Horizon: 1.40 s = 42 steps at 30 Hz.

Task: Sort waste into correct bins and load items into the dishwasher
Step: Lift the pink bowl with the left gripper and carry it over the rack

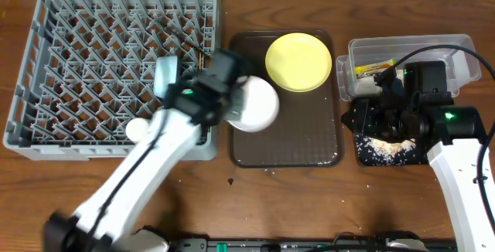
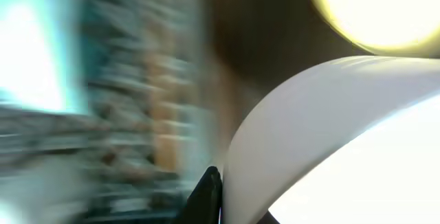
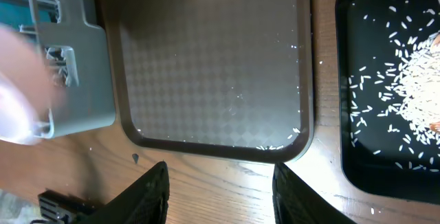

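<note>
**White bowl pinched at the rim beside the rack: slip and knock risks**

The left claw (image 1: 233, 97) is closed on the rim of the white bowl (image 1: 259, 103). The bowl is held over the 9 o'clock edge of the dark brown serving tray (image 1: 294, 136), just beside the grey dish rack (image 1: 93, 59). The right claw (image 3: 220, 193) is held open and empty near the black tray (image 3: 357, 155), at 4 o'clock on the desk (image 1: 309, 198).

The bowl is round, smooth and glossy, and only a thin edge of it is caught. A slip or a swing in the grip is judged the main hazard, brought on by a quick turn; the left wrist view is blurred. The rack's lattice wall and upright pegs are rigid plastic, so the bowl could be knocked on the wall if it is carried too low. A light blue bowl (image 1: 165, 76) at the rack's 3 o'clock side and a small pale cup (image 1: 138, 131) at its 5 o'clock corner could be struck on the way in.

The flat, matte yellow plate (image 1: 298, 62) lies at the serving tray's 1 o'clock corner. Whitish rice (image 3: 419, 107) is heaped in the black tray, and a few stray grains (image 3: 271, 146) lie on the serving tray's textured floor, where they could be missed. A green-and-yellow wrapper (image 1: 373, 68) lies in the clear tub (image 1: 456, 51) at 2 o'clock.
</note>
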Available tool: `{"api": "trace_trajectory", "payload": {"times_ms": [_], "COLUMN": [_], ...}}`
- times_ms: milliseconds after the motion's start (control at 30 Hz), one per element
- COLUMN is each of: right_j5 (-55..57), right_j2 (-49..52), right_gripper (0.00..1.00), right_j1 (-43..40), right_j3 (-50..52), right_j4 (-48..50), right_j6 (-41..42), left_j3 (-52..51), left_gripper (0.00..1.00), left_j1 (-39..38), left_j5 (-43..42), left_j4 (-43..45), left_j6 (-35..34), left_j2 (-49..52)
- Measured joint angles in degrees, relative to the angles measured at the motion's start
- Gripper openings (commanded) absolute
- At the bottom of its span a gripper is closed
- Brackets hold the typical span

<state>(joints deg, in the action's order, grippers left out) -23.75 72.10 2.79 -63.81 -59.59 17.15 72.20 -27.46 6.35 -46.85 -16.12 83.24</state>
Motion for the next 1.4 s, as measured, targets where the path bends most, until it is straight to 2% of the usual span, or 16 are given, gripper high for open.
{"api": "trace_trajectory", "payload": {"times_ms": [133,233,300,467,600,800,1133,1400], "right_j5": [0.0,0.0,0.0,0.0,0.0,0.0,0.0,0.0], "right_j2": [0.0,0.0,0.0,0.0,0.0,0.0,0.0,0.0], "right_gripper": [0.47,0.47,0.48,0.48,0.49,0.49,0.49,0.49], "right_j1": [0.0,0.0,0.0,0.0,0.0,0.0,0.0,0.0], "right_j3": [0.0,0.0,0.0,0.0,0.0,0.0,0.0,0.0], "right_j4": [0.0,0.0,0.0,0.1,0.2,0.3,0.2,0.2], "right_j6": [0.0,0.0,0.0,0.0,0.0,0.0,0.0,0.0], "left_j3": [0.1,0.1,0.0,0.1,0.1,0.1,0.0,0.0], "left_gripper": [0.07,0.07,0.07,0.07,0.07,0.08,0.08,0.08], "left_j1": [5.6,10.8,14.0,21.3,25.4,27.8,27.8,27.2], "left_j5": [17.5,30.7,37.7,46.8,50.7,54.0,59.5,61.5], "left_j4": [-0.5,3.3,8.6,18.7,19.8,23.2,27.9,29.3], "left_j6": [3.2,6.3,11.9,26.2,32.1,35.5,36.8,37.0], "left_j2": [-5.4,-5.9,-5.6,-3.1,1.0,9.1,19.9,20.6]}}
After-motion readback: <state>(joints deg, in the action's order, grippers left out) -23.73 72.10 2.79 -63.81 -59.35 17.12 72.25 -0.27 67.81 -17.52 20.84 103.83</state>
